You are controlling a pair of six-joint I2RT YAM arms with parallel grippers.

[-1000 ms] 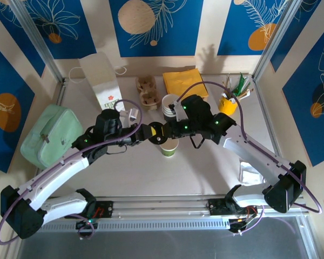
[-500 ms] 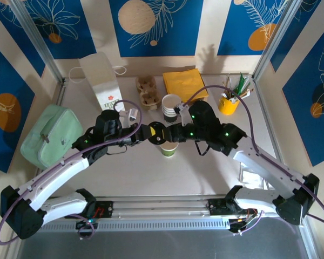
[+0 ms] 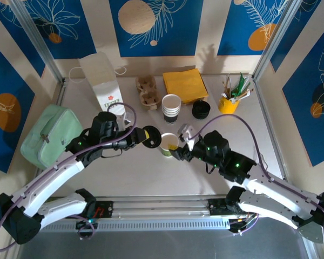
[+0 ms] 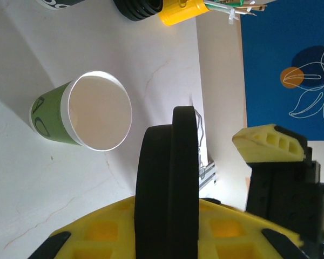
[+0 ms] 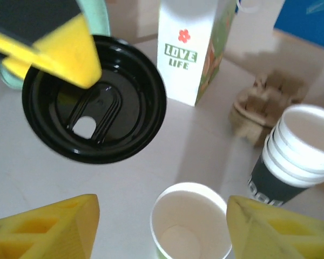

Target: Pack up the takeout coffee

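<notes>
Paper cup point(image 3: 168, 142) stands upright near the middle of the table point(image 3: 124, 178), green band low on its wall, mouth open and no lid on it. Looks empty from the right wrist view. The black lid point(image 3: 152, 138) is off the table at the cup's 9 o'clock, just beside the rim and tilted, clamped by its edge in the left gripper point(image 3: 146, 136). In the left wrist view the lid sits edge-on against one pad; contact with the other finger is hard to judge. Right gripper point(image 3: 180, 143) is at the cup's 3 o'clock, jaws spread wide and grasping nothing, both fingers well above the cup. Stack of cups point(image 3: 171, 108) is at the cup's 12 o'clock, paper bag point(image 3: 101, 81) at its 10 o'clock, well apart.
</notes>
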